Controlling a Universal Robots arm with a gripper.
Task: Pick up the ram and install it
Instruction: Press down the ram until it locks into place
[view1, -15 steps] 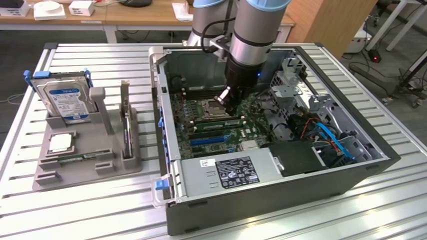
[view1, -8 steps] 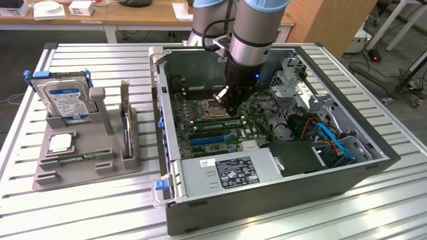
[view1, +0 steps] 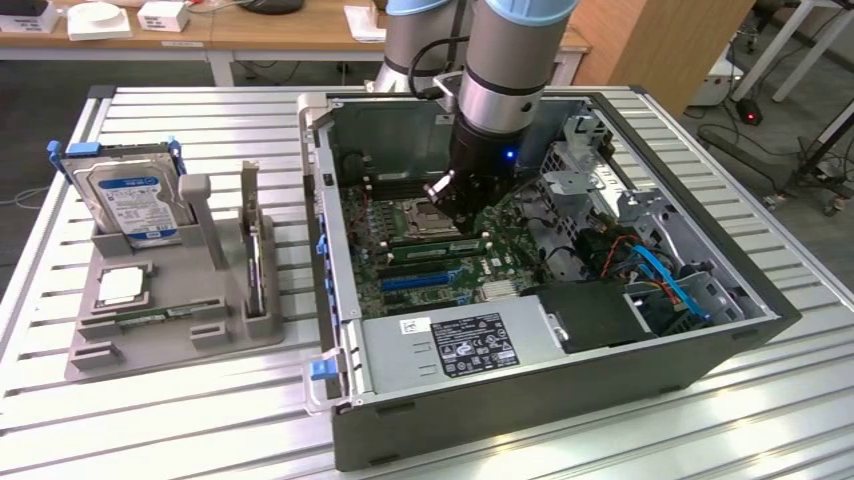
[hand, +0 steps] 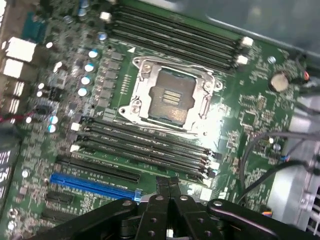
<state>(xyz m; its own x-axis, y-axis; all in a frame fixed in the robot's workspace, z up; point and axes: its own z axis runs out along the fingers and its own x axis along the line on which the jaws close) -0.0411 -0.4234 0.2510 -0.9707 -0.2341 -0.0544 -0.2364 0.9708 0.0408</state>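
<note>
**Fingers closed over the memory slots, nothing gripped**

The fingers (hand: 169, 187) are seen pressed together with no stick between them, the gripper (view1: 451, 205) lowered inside the open computer case (view1: 721, 345), above the motherboard (hand: 240, 107). A ram stick (view1: 430, 246) is seen seated in a slot beside the empty processor socket (hand: 170, 97); insertion is judged done or nearly so. A second ram stick (view1: 250, 250) stands in the grey holder (view1: 174, 345) near the table's (view1: 747, 420) edge on the exterior view's left. Room is bounded by the case walls and cables (view1: 667, 280).
</note>
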